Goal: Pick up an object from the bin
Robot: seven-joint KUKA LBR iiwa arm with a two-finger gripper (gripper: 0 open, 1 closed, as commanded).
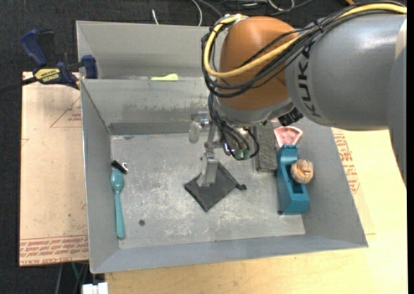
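Grey bin (162, 225) has a dark flat square (218, 192) mid-floor, one corner pointing near, right under the gripper (211, 175), which meets or nearly meets its far-left part, can't tell how open or whether it grips anything; spoon (119, 205) left, blue dispenser (291, 192) right.

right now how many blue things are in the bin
2: a spoon near the left wall and a tape dispenser on the right. The arm may hide more.

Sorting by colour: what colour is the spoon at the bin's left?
The spoon is teal; best in the camera view.
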